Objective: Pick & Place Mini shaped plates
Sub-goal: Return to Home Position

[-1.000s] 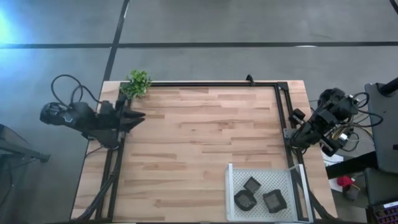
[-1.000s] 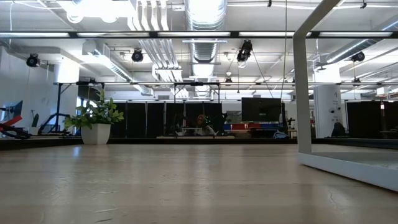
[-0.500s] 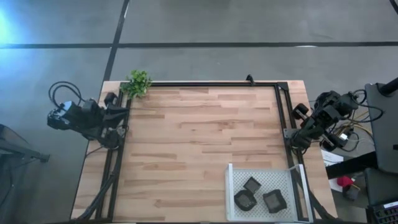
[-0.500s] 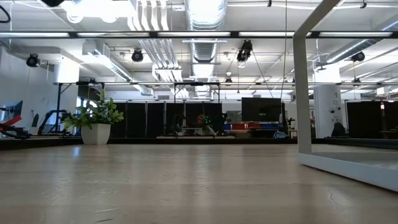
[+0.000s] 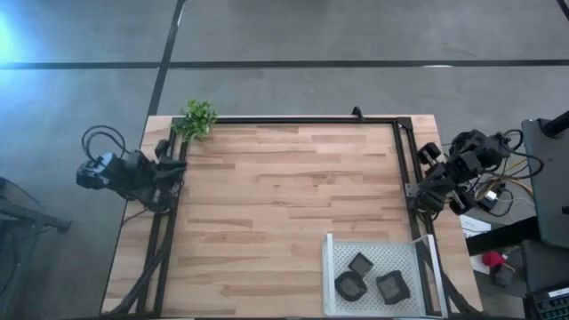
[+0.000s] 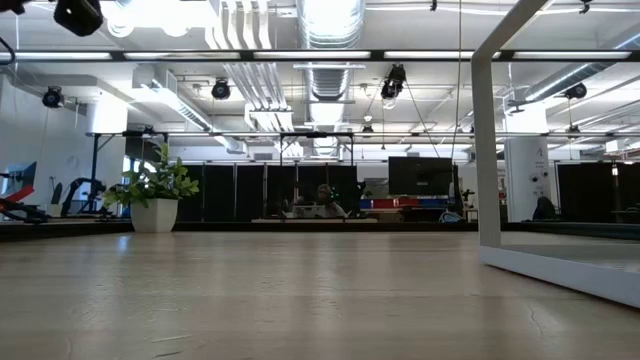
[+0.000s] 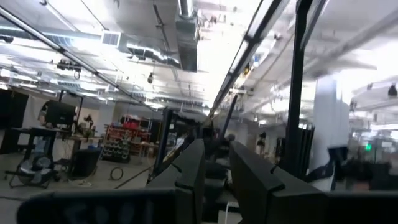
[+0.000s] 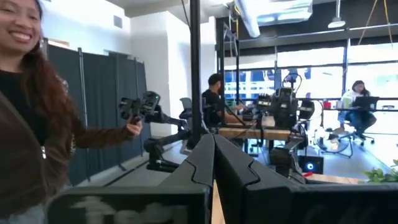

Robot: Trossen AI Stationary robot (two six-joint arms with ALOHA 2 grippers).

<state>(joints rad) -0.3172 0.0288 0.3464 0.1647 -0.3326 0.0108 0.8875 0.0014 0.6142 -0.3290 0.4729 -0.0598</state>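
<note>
Three black mini shaped plates (image 5: 360, 263) (image 5: 349, 285) (image 5: 391, 286) lie in the white perforated tray (image 5: 330, 267) at the table's near right corner. No gripper is near them. My left gripper (image 5: 178, 165) is folded back over the table's left edge, its fingers (image 7: 214, 168) slightly apart with nothing between them, pointing a little above level into the room. My right gripper (image 5: 424, 193) is drawn back over the table's right edge, and its fingers (image 8: 213, 155) are closed together and empty.
A small green plant (image 5: 197, 118) stands at the far left corner. Black rails (image 5: 302, 121) run along the table's far, left and right sides. Beside the table, a person (image 8: 31, 118) holds up a hand-held gripper device (image 8: 140, 107).
My left gripper has pulled back from over the table toward its left edge and sunk, folding in on its arm. My right arm has drawn in a little and its wrist has rolled. The plates and tray have not moved.
</note>
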